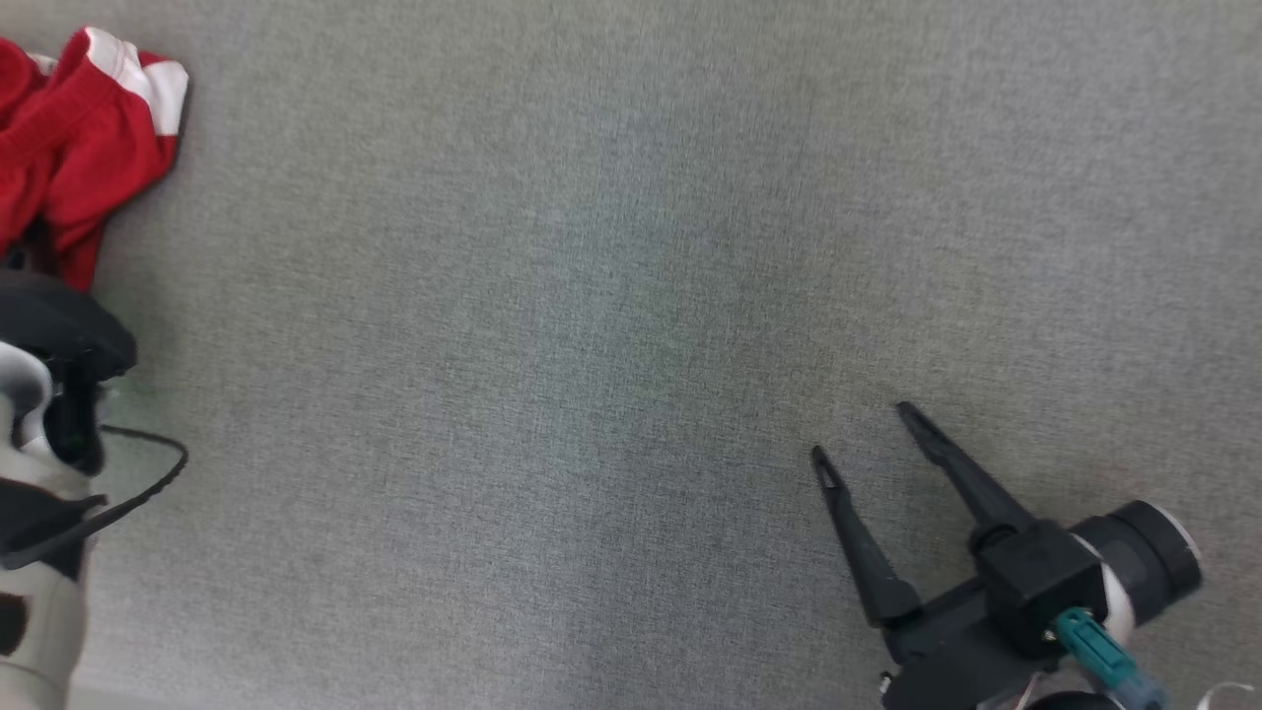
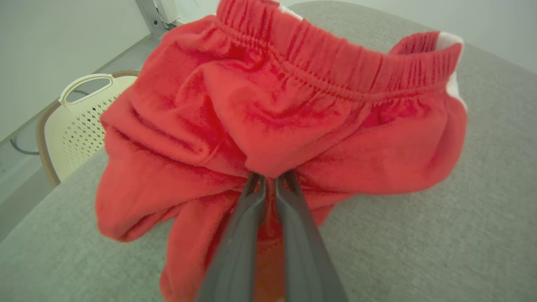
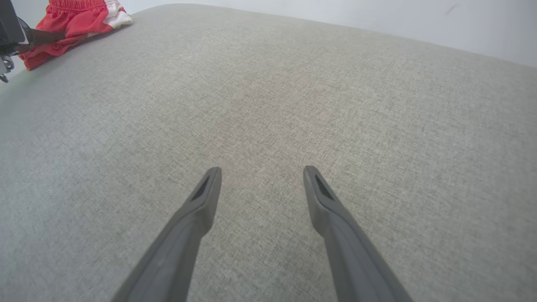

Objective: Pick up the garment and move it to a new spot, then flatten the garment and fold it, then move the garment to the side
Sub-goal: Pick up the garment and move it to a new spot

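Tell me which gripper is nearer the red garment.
Left. The left gripper is shut on the garment; the right gripper stands open over the grey surface, far from it.

No writing (label, brand, number or sign) can be read.

The table (image 1: 592,296) is seen from above by the head camera, faced steeply down. The garment (image 2: 268,105) is seen from very near in the left wrist view, along the left gripper (image 2: 271,179). The right wrist view is set low, faced across the table, the garment far off. Table and garment are shared by all views.
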You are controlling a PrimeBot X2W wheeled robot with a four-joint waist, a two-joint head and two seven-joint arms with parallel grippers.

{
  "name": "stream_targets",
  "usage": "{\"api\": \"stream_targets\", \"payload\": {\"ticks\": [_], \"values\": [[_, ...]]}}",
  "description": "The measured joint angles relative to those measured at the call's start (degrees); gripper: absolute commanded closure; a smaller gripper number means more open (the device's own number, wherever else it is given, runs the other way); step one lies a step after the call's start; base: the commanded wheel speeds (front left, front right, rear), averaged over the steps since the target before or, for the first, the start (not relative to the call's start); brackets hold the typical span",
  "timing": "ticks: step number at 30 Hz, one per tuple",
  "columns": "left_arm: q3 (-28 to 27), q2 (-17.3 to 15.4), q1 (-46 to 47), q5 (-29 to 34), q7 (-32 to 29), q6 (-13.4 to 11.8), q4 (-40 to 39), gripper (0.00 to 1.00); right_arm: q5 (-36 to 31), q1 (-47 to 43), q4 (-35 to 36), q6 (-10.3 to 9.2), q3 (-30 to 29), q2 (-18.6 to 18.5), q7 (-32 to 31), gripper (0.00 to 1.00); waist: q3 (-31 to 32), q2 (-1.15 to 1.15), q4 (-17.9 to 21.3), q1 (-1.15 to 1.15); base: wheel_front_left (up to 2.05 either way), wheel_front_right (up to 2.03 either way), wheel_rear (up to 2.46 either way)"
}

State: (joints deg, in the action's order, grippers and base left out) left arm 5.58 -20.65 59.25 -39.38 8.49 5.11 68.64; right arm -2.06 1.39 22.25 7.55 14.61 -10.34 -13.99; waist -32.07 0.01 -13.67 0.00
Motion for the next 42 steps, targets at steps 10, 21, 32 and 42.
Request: {"api": "stream_targets", "payload": {"ticks": [10, 21, 32, 42], "values": [[3.5, -6.6, 0.9, 2.7, 0.1, 1.4, 0.1, 1.00, 2.3, 4.4, -8.9, 0.00, 3.0, 3.0, 5.7, 0.00, 7.5, -0.01, 1.2, -0.01, 0.00, 0.00, 0.00], [13.4, -6.6, 3.8, 7.9, -7.1, 2.1, -10.3, 1.00, 3.3, 4.0, -18.2, 0.00, -3.5, 6.5, 12.9, 0.00, 18.8, -0.02, 3.9, -0.02, 0.00, 0.00, 0.00], [20.2, -8.7, -4.1, -5.7, -19.6, 2.3, -45.8, 1.00, 3.9, 0.5, -21.3, 0.00, -8.8, 7.4, 15.5, 0.00, 29.5, -0.02, 7.4, -0.02, 0.00, 0.00, 0.00], [23.8, -6.6, -21.0, -3.4, -16.7, -6.0, -72.8, 1.00, 4.1, -0.4, -20.1, 0.00, -8.7, 7.4, 14.4, 0.00, 32.2, -0.02, 14.4, -0.01, 0.00, 0.00, 0.00]]}}
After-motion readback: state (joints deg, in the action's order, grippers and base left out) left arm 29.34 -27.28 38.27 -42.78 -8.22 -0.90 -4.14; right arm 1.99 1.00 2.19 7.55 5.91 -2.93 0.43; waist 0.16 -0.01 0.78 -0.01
